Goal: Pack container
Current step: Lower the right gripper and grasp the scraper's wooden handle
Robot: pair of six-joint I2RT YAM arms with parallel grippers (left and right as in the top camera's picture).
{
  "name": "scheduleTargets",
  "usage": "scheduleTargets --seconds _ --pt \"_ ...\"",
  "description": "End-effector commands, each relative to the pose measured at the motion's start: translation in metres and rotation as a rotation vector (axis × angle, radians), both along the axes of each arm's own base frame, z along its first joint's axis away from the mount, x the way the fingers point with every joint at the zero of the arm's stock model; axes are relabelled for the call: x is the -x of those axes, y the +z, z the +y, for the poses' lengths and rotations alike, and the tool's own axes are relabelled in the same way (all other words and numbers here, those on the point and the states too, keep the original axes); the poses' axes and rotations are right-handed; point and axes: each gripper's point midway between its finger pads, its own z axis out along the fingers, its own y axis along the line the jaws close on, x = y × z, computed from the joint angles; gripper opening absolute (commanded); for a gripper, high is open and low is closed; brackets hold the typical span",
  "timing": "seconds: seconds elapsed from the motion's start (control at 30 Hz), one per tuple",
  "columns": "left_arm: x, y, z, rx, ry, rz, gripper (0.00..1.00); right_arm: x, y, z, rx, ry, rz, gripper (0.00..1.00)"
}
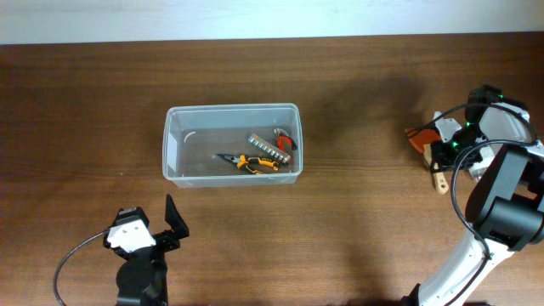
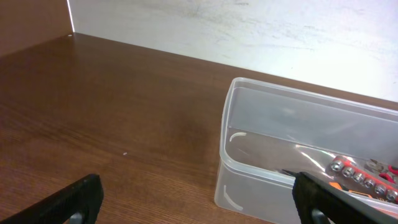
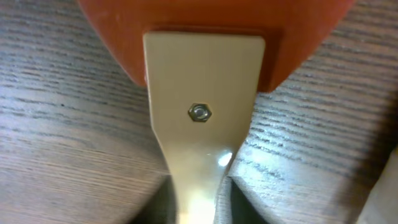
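Observation:
The container [image 1: 174, 140] is a clear plastic bin at the table's middle; it also shows in the left wrist view [image 2: 249, 180]. Inside lie orange-handled pliers [image 1: 247, 162], a strip of metal bits [image 1: 265, 146] and a red-and-black tool [image 1: 284, 138]. My left gripper [image 1: 166, 223] is open and empty, raised at the front left, near the bin's corner. My right gripper [image 1: 444, 160] is at the far right, down over a scraper with an orange blade [image 3: 205, 18] and a tan handle [image 3: 202, 112]. Dark fingers hug the handle on both sides.
The scraper's orange blade [image 1: 418, 136] and handle end [image 1: 440, 184] lie on the brown wooden table [image 1: 357, 221]. A white wall edge runs along the table's back [image 2: 249, 31]. The right arm's base and cable stand at the right front.

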Motion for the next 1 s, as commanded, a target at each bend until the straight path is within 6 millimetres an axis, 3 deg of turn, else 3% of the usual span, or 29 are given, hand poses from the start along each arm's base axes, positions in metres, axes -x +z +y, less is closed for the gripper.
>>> scheduleTargets --seconds 0.0,0.7,0.97 --pt "0.0 -0.001 0.0 -0.009 -0.001 0.002 0.99 0.004 -0.007 0.004 -0.003 0.002 0.027 0.45" --pt "0.0 -0.001 0.0 -0.009 -0.001 0.002 0.99 -0.004 -0.009 0.0 0.021 -0.102 0.004 0.44" --pt "0.0 -0.001 0.0 -0.009 -0.001 0.002 0.99 0.019 -0.032 0.01 0.003 -0.101 0.056 0.45"
